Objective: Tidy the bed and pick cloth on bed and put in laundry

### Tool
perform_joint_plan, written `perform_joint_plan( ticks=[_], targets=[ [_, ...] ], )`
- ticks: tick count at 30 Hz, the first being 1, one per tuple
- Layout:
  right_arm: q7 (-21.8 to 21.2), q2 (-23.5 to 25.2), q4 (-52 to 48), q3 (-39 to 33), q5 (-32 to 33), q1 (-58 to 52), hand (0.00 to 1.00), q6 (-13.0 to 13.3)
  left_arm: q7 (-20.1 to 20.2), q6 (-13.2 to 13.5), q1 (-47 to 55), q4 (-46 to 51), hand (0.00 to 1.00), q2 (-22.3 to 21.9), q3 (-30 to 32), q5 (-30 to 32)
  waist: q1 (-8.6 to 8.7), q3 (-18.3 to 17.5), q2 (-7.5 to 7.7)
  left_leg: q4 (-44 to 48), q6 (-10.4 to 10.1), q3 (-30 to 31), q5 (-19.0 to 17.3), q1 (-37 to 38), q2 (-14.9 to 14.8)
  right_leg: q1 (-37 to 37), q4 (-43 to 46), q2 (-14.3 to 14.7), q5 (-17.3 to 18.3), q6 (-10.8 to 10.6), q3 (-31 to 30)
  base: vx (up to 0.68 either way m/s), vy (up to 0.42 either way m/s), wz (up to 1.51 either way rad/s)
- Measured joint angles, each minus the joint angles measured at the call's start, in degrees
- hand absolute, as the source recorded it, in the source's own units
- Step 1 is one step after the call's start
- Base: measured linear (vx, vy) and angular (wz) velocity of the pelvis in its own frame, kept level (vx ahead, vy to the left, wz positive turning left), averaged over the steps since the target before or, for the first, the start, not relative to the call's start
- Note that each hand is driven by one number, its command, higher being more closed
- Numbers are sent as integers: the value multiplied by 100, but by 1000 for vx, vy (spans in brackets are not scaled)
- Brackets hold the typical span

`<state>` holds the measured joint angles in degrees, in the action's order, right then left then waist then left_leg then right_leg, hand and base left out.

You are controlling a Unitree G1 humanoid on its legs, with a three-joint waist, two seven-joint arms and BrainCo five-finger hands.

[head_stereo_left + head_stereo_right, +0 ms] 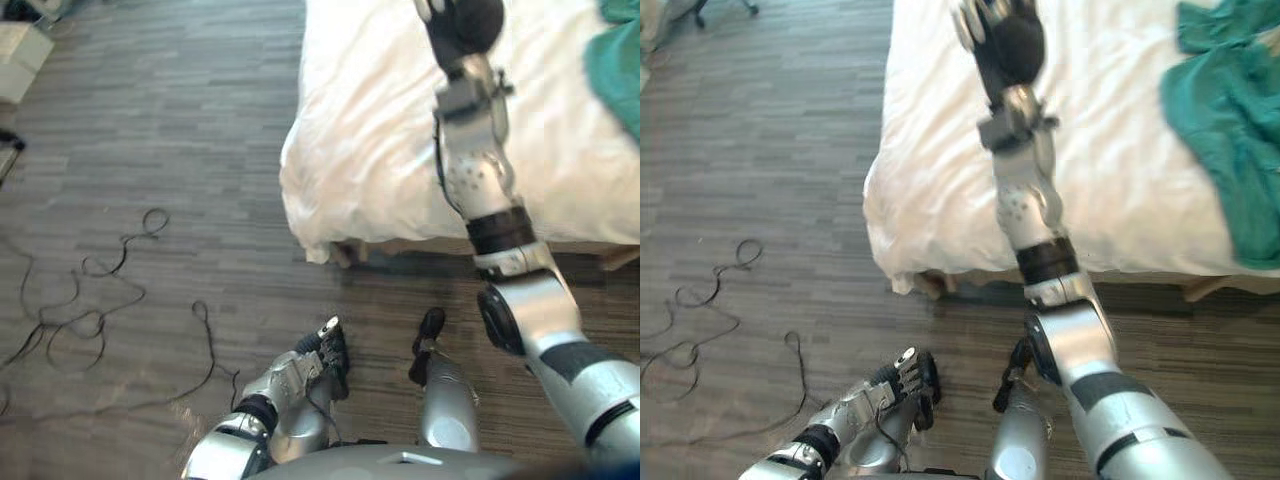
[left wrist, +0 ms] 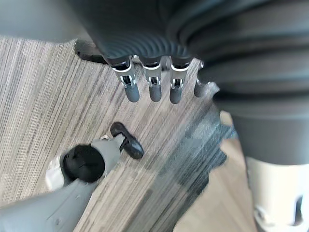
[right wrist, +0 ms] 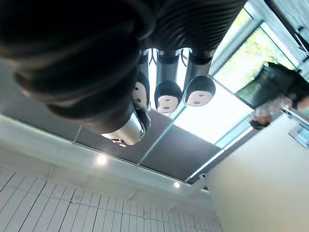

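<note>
Bed point(image 1: 940, 180): a white sheet is seen over it, soft and creased, draped over the near corner and hanging toward the floor point(image 1: 180, 150). A strip of pale wooden frame point(image 1: 620, 257) is exposed under the sheet's hem.

Cloth point(image 1: 1230, 110): teal, crumpled, irregular in outline. It is laid on the sheet at the bed's right side, one lobe running down close to the near edge. It is held by neither hand.

Right hand point(image 1: 1000, 35): raised over the bed on an outstretched arm, well left of the cloth and apart from it. In the right wrist view the fingertips point(image 3: 167, 99) are curled back toward the camera, pads facing it, with nothing clasped (ceiling panels and a window are seen past them). The middle of the bed is crossed by the arm, so part of the sheet is hidden behind it.

Left hand point(image 1: 905, 380): hung low by the robot's side over the floor, short of the bed. In the left wrist view its fingers point(image 2: 152, 89) are shown straight, side by side, with nothing held.

Floor: grey wood-look planks, matte, with fine grain. A white boxy object point(image 1: 20, 55) is parked at the far left, well away from the bed; what it is cannot be told.
</note>
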<state>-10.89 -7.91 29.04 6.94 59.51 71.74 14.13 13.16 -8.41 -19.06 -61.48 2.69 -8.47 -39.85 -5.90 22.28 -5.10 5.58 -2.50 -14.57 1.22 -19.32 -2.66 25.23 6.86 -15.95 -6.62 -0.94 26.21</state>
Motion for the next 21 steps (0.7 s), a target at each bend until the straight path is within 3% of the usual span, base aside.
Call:
perform_joint_plan(
  ticks=[2,6,9,12,14,17,19,21],
  targets=[
    [336,120,189,23,-19,44,100,226,116,224,-356,-104,0,46,6,3,-159,43,-29,-103,1,203,253,-505,-11,357,-100,35,-200,60,177,-82,-50,60],
    [1089,269,360,-121,-22,41,100,623,192,580,-780,-44,0,-85,154,122,-413,122,-111,143,46,411,395,-1333,-53,1009,36,61,-327,221,301,-56,-50,34],
    [1788,354,352,-405,-100,31,100,1001,137,701,-909,397,0,-500,694,94,-415,279,-291,354,52,404,388,-1825,-89,1579,525,-100,-146,272,259,-54,-31,18],
    [2066,431,147,-588,-391,24,100,1377,68,777,-958,789,0,-779,1008,41,-359,387,-303,613,26,368,322,-2241,-137,2126,1039,-208,88,332,148,-33,-31,3],
    [2168,618,17,-634,-589,-20,100,1639,-109,792,-1024,846,0,-967,1219,-13,-303,439,-231,903,-14,227,180,-2427,-262,2411,1299,-194,215,380,-20,-25,-54,-27],
    [1969,849,-5,-820,-392,-147,100,1900,-295,811,-1048,980,0,-1200,1434,-183,-165,447,-217,1245,-35,105,-9,-2548,-431,2506,1393,-75,284,391,-149,-15,-47,-34],
    [1026,1026,-230,-1152,721,-463,100,2284,-509,814,-1082,1102,0,-1256,1580,-212,64,498,-129,1513,-34,-42,-176,-2559,-583,2523,1381,53,322,373,-301,-13,-46,-44],
    [275,1068,-484,-1360,1492,-830,100,2319,-740,822,-1105,1112,0,-1269,1756,-238,266,547,-40,1764,-31,-139,-340,-2532,-719,2455,1331,173,310,355,-398,-11,-31,-53]
  ],
)
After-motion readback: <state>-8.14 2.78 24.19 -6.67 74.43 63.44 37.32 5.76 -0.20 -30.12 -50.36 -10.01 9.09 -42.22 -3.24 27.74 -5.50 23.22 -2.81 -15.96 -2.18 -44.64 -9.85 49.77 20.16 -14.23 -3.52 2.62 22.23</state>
